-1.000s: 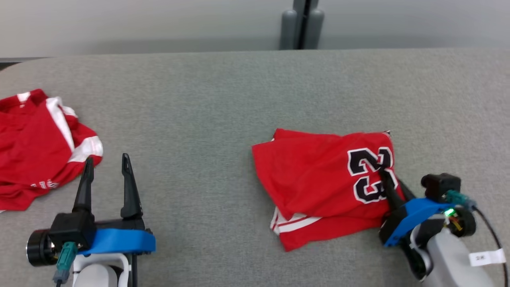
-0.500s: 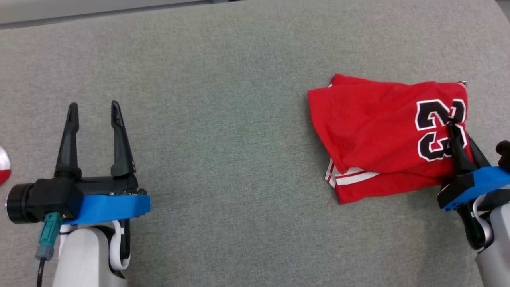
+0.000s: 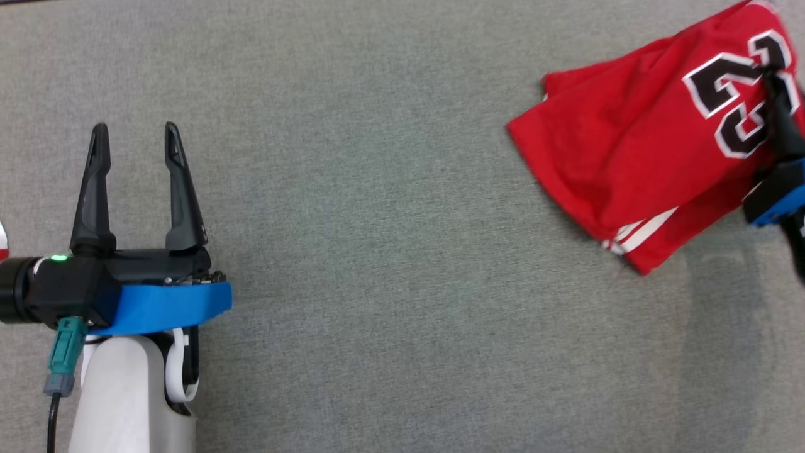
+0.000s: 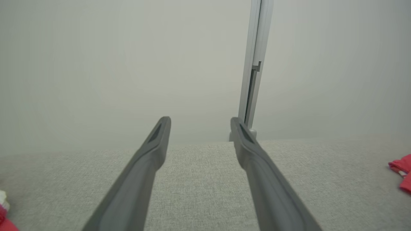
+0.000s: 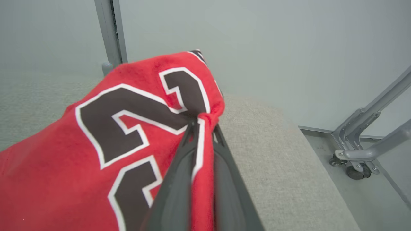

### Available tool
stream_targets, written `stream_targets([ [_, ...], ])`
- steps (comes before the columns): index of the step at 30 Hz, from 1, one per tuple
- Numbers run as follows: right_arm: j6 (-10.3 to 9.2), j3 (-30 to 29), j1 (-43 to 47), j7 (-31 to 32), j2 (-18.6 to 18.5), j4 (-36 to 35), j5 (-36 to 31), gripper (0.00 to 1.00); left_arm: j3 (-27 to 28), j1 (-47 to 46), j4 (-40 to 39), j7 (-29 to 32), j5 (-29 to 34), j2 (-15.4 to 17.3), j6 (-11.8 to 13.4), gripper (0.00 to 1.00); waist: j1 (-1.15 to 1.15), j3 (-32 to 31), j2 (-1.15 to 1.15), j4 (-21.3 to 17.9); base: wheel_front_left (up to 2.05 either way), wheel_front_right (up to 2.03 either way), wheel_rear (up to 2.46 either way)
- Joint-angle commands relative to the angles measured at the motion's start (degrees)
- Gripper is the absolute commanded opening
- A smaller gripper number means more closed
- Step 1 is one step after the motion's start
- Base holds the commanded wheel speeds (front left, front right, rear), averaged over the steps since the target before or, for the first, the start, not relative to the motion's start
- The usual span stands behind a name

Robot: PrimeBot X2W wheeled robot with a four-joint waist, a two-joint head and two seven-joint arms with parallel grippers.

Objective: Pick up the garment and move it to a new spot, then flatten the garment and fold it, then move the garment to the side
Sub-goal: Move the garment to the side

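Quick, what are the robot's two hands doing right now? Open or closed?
The left gripper is open and empty.
The right gripper is shut on the red jersey, pinching it by the number.

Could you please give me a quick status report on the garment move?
Left gripper open, empty over the table. Right gripper shut on the folded red jersey by its number, that edge raised. Another red garment far left, well apart.

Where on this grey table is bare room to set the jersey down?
The widest bare stretch of table lies between the open left gripper and the red jersey. It is crowded at the right edge, where the right gripper pinches the red jersey.
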Motion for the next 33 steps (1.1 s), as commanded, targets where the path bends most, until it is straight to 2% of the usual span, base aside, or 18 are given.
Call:
stream_targets([
  [1,0.01,0.0,-1.7,0.3,-1.1,0.6,-0.3,0.0,0.0,-1.3,-0.4,-0.1,0.2,0.1,-0.3,1.0,-0.01,1.1,0.0,0.9,0.0,0.0,0.0],
  [13,0.01,-3.5,-10.5,2.1,-15.1,12.2,0.1,0.0,-1.3,-3.7,-1.6,-0.1,0.7,-0.2,-0.3,1.0,-0.01,5.6,0.0,4.4,0.0,0.0,0.0],
  [17,0.01,-5.1,-12.2,2.2,-17.5,16.1,-0.6,0.0,-1.5,-4.1,-1.7,-0.1,0.7,-0.3,-0.2,1.0,-0.01,6.1,0.0,5.1,0.0,0.0,0.0],
  [22,0.01,-6.8,-14.1,2.8,-17.4,19.7,-2.1,0.0,-1.1,-3.7,-2.0,-0.1,0.7,-0.1,0.1,1.0,-0.01,6.5,0.0,5.1,0.0,0.0,0.0],
  [23,0.01,-7.1,-14.4,2.9,-17.2,20.3,-2.4,0.18,-1.1,-3.6,-2.0,-0.1,0.7,-0.1,0.0,1.0,-0.01,6.6,0.0,5.2,0.0,0.0,0.0],
  [24,0.01,-7.3,-14.8,2.6,-17.0,20.9,-2.7,0.96,-1.2,-3.7,-2.0,-0.1,0.7,-0.1,0.0,1.0,-0.01,6.7,0.0,5.2,0.0,0.0,0.0],
  [25,0.01,-7.6,-15.2,2.4,-16.7,21.4,-3.0,1.0,-1.2,-3.7,-1.9,-0.1,0.7,-0.1,0.0,1.0,-0.01,6.7,0.0,5.3,0.0,0.0,0.0],
  [33,0.01,-9.2,-14.8,-4.0,-14.0,22.1,-5.6,1.0,-0.4,-2.1,-0.5,-0.1,0.0,-0.2,0.3,1.0,-0.01,3.4,0.0,5.0,0.0,0.0,0.0],
])
